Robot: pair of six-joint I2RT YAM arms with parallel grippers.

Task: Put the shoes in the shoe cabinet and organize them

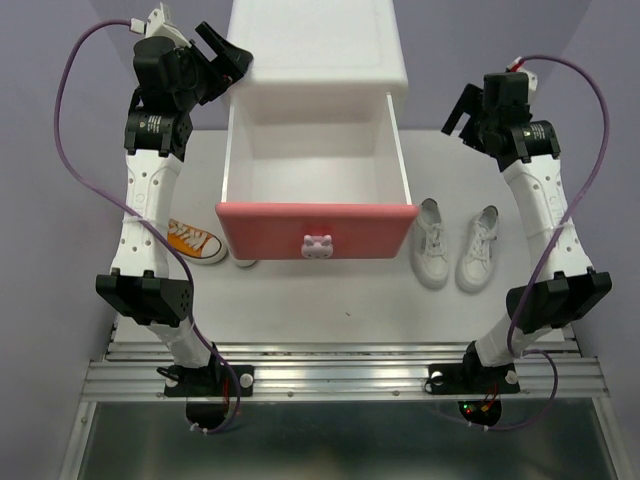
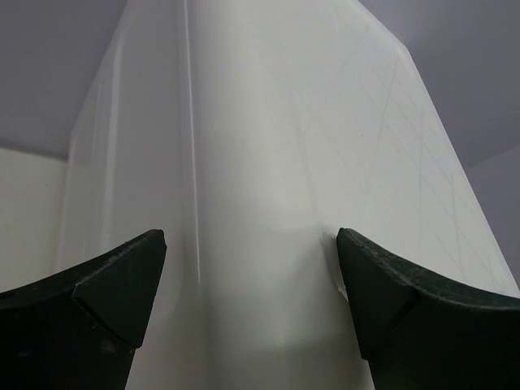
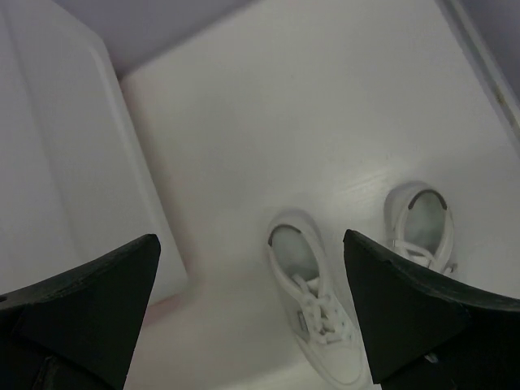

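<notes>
– Shoe cabinet (image 1: 318, 45): where does it stand?
– Top centre of the overhead view, a white box at the far side of the table (image 1: 330, 300). Its drawer (image 1: 316, 228) with the salmon-pink front is pulled out toward the bottom of the frame. The white inside is on show, and a small pale knob (image 1: 317, 245) sits mid-front.
– And the shoes?
– Two white ones lie on the table to the right of the drawer, side by side with a narrow gap, toes toward the bottom edge. The first white shoe (image 1: 431, 243) is just beside the drawer's right corner, and the second white shoe (image 1: 479, 248) is further right. An orange shoe (image 1: 195, 241) with white laces lies at centre left, just beside the drawer front, partly behind the left arm (image 1: 150, 200).
– Any other shoe?
– A small white bit (image 1: 246, 263) peeks out under the drawer's lower-left corner. I cannot tell what it is.
– What are the hands doing?
– The left gripper (image 2: 250, 236) has its fingers spread wide and holds nothing. Its own camera shows a vertical corner of the cabinet filling the space beyond them. Overhead it sits at the upper left, near the cabinet's top-left corner, and whether it touches I cannot tell.
– And the other?
– The right gripper (image 3: 251, 237) is also spread wide and empty. It hangs at the upper right of the overhead view, above the table. In its own view the white shoes lie lower right and the cabinet's side is at the left edge.
</notes>
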